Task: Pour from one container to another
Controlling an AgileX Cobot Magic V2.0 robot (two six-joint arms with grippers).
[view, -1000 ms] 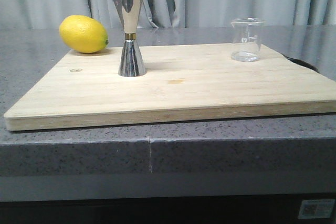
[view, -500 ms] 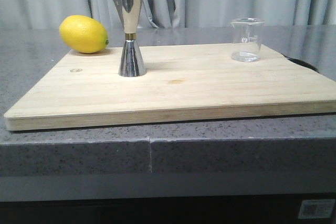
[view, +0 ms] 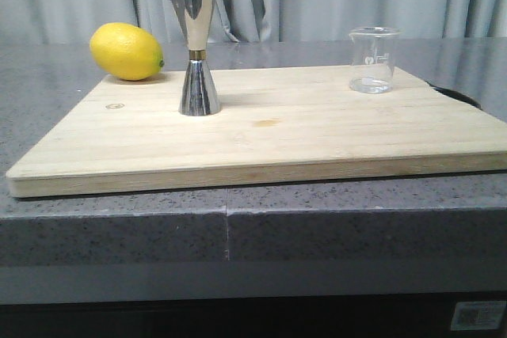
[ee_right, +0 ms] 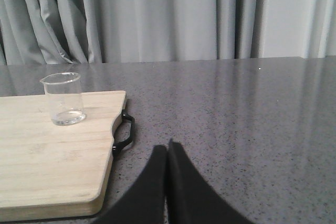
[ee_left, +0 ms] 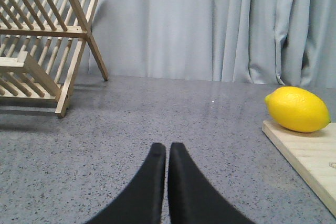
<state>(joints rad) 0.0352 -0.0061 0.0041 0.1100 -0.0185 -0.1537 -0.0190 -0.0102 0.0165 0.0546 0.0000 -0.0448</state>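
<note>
While both end effectors, left (ee_left: 167,153) and right (ee_right: 167,153), rest closed and empty above grey speckled table (view: 333,211), clear glass beaker (ee_right: 64,98) stands beyond right one; lemon (ee_left: 297,109), wooden rack (ee_left: 47,35) flank left.

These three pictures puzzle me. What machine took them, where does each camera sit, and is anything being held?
A two-armed robot took them. One camera looks forward over the grey stone counter; there a pale wooden cutting board carries a yellow lemon, a tall polished steel hourglass jigger and a small clear glass beaker, all standing apart. The other two cameras sit on the wrists. The left gripper shows as two black fingers pressed together, with a wooden slatted dish rack beyond. The right gripper is likewise closed, with the beaker on the board off to one side. Both hold nothing.
</note>
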